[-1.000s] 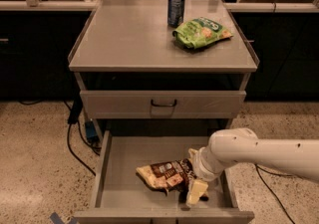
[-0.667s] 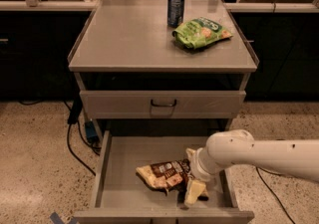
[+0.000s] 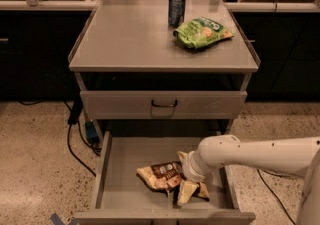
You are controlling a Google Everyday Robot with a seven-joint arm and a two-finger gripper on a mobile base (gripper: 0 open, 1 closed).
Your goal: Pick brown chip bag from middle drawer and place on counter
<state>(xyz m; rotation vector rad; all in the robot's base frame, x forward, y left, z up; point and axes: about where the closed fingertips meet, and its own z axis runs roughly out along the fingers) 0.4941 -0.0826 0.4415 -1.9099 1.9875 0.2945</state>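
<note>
**Gripper down in the open drawer, at the brown bag**

Nearest the camera, the middle drawer (image 3: 117, 169) is pulled fully out, a low-walled grey tray. The brown chip bag (image 3: 159, 175) lies crumpled on the drawer's floor, a little right of centre and toward the near edge. The gripper (image 3: 192, 194) is down inside the drawer at the bag's right end, touching or overlapping it (it is not gripping the bag). The white arm (image 3: 250, 154) reaches in from the right, over the drawer's right wall.

Above and behind, a closed drawer front (image 3: 125, 105) carries a black loop handle (image 3: 164, 103). Over it lies the counter (image 3: 130, 39), flat and grey. At the counter's far right a green chip bag (image 3: 202, 31) lies just beside an upright blue can (image 3: 176, 8). The can stands to the left of the bag and farther back.
</note>
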